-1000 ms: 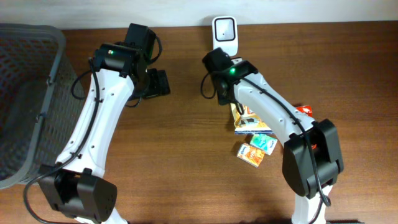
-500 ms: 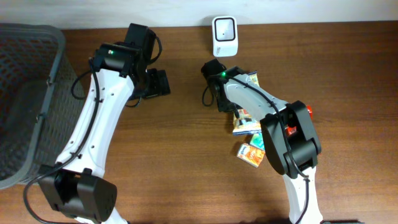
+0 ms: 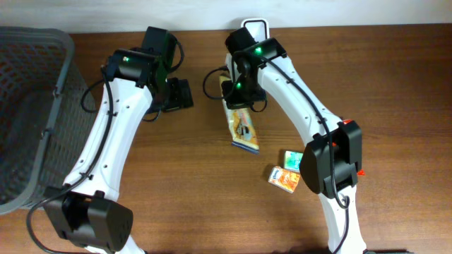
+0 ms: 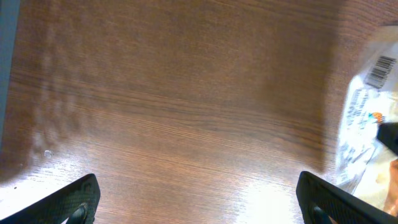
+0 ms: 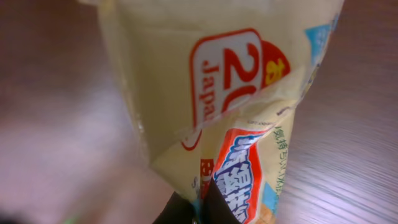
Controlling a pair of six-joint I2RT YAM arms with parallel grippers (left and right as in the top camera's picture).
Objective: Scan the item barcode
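1. The grey mesh basket (image 3: 42,44) stands at the far left of the table, well apart from the work.
2. The left gripper (image 3: 182,94) hovers over bare wood with its jaws spread wide and nothing between them.
3. The snack packet (image 3: 242,130) is just right of it, pinched near its middle by the right gripper (image 3: 236,95), whose jaws are closed on the wrapper. The packet's long axis runs through that grip toward the front of the table, on a slight slant. I cannot tell whether its lower end touches the wood.
4. The white scanner (image 3: 256,25) sits just behind the right gripper at the far edge, half hidden by the arm. The packet's front half trails away from the scanner. The right arm is plainly the nearer one, and the coming move looks like setting the packet down.
5. Only the left wrist view shows the barcode (image 4: 380,68), on the packet's left-facing side. The right wrist view shows just the printed front, and the overhead alone shows the scanner.
6. Two small loose packets (image 3: 284,177) lie front right.
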